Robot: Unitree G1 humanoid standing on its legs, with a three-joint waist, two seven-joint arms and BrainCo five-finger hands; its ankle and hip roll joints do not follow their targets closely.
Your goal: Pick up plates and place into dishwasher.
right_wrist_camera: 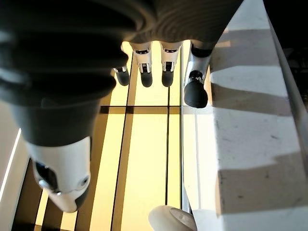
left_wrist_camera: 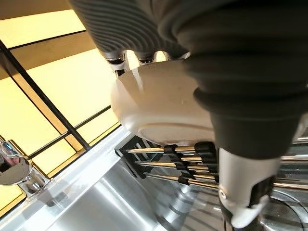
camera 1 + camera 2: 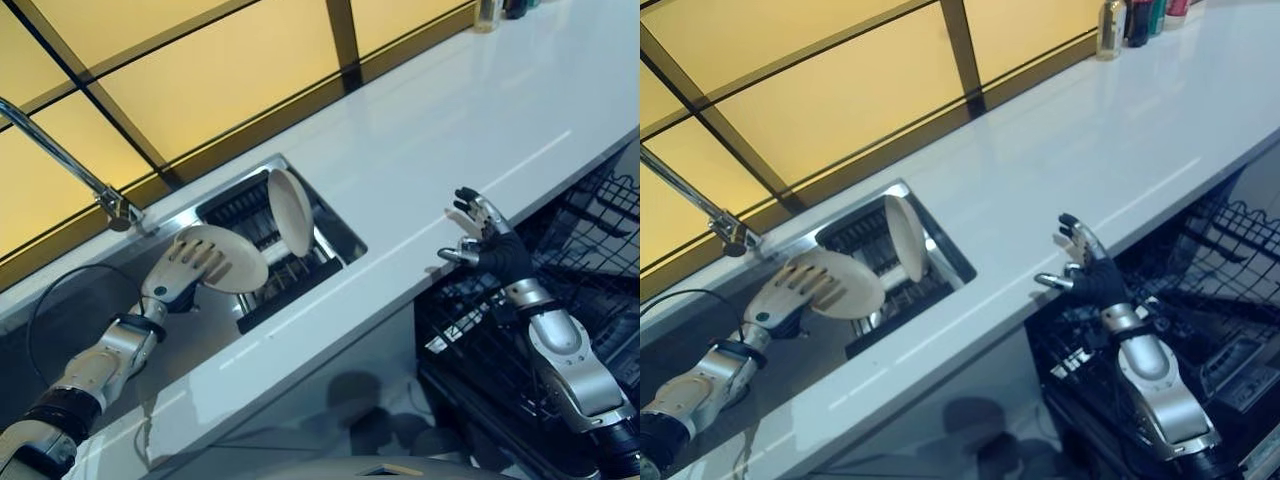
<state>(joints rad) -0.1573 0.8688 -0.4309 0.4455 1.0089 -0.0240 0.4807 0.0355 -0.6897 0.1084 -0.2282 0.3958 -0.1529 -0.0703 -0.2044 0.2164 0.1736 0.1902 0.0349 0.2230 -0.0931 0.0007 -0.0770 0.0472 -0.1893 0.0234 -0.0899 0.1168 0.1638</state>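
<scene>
Two plates: left hand (image 3: 185,265) fingers open around one plate (image 3: 228,258) beside rack (image 3: 268,280)'s upright plate (image 3: 290,212); right hand (image 3: 488,240) splayed.

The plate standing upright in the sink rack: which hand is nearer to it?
Left. The left hand, open around another plate, is just beside the upright plate; the right hand hovers open over the dishwasher rack.

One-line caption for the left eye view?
Left hand open around a plate over the sink rack; right hand open by the dishwasher.
</scene>
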